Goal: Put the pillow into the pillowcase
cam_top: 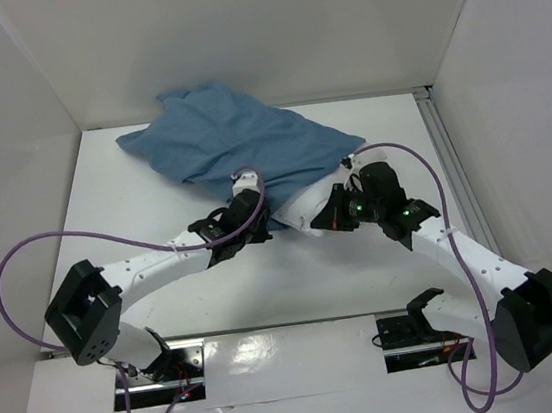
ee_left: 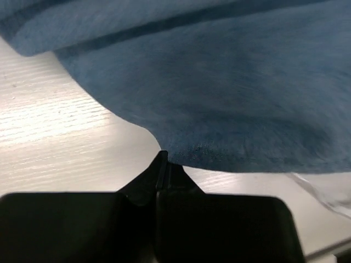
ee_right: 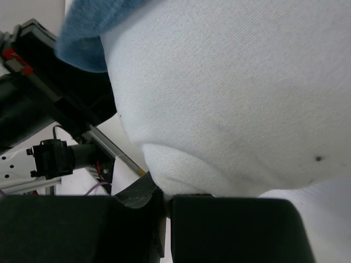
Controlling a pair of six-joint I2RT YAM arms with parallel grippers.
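Observation:
The blue pillowcase (cam_top: 238, 146) lies wrinkled across the far middle of the table, bulging. A white part of the pillow (cam_top: 301, 208) sticks out of its near edge, between my two grippers. My left gripper (cam_top: 257, 212) is shut on the near hem of the pillowcase (ee_left: 219, 82); in the left wrist view its jaws (ee_left: 160, 164) meet right at the cloth's edge. My right gripper (cam_top: 329, 212) is shut on a fold of the pillow (ee_right: 230, 93), pinched between its jaws (ee_right: 167, 197). The pillowcase's rim (ee_right: 82, 44) drapes over the pillow at top left.
White walls enclose the table on three sides. An aluminium rail (cam_top: 449, 160) runs along the right edge. Purple cables (cam_top: 20, 258) loop beside both arms. My left arm's black wrist (ee_right: 44, 109) is close beside the right gripper.

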